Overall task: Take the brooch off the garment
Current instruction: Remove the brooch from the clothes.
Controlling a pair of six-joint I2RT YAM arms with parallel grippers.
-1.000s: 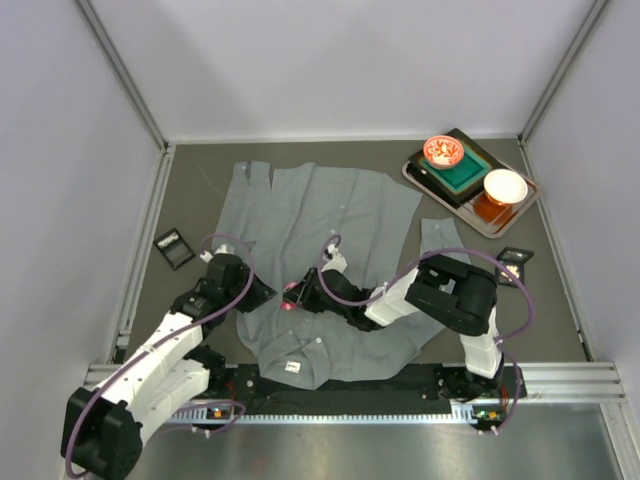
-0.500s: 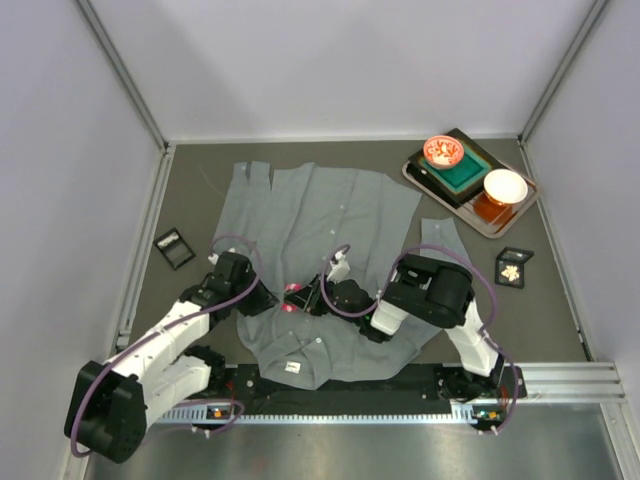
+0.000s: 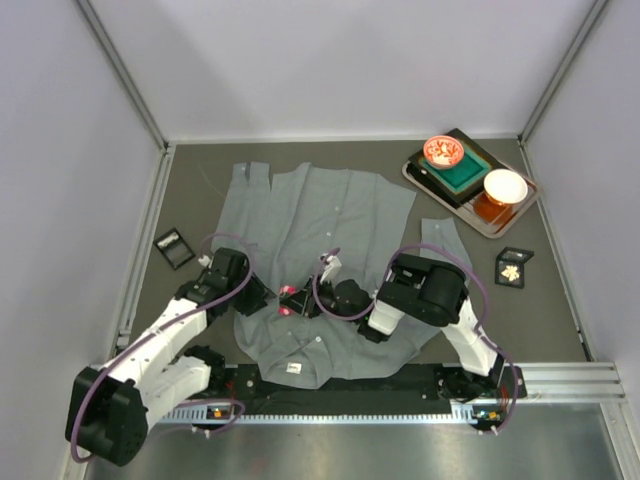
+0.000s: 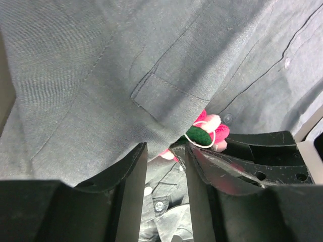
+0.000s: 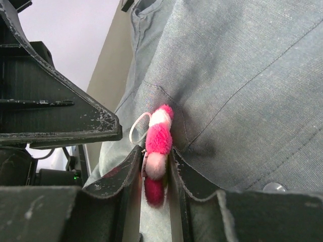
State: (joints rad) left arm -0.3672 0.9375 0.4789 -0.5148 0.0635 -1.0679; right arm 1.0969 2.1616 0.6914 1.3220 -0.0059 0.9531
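Spread across the dark grey worktop (image 3: 200, 180): a large grey long-sleeved button-up shirt (image 3: 330, 210), collar toward the arm bases, sleeves out to either side, cloth rumpled in the near half.

On that near half, at the meeting point of both arms: a small fluffy brooch in pink, white and green (image 5: 157, 146), with a thin white loop of thread on it. Clamped edge-on between the two black fingers of the right hand (image 5: 154, 157) and pressed against the shirt just beside a stitched pocket corner. Whether pinned through the cloth or only lying against it: cannot tell.

Left hand (image 4: 165, 154) low over the shirt from the left, fingers parted, nothing pinched in the open gap. Just past its fingertips in the wrist view, a fold of grey cloth carrying the chest pocket, with the brooch peeping out beneath that fold, hard against the right hand's black finger.

At the far right of the worktop, close beside the shirt: a shallow brown tray (image 3: 415, 172) holding a green block, a small red-patterned bowl (image 3: 443, 151) and a white bowl (image 3: 505, 185). One small black box (image 3: 174, 248) left of the shirt, another (image 3: 513, 267) to its right with pale bits inside.
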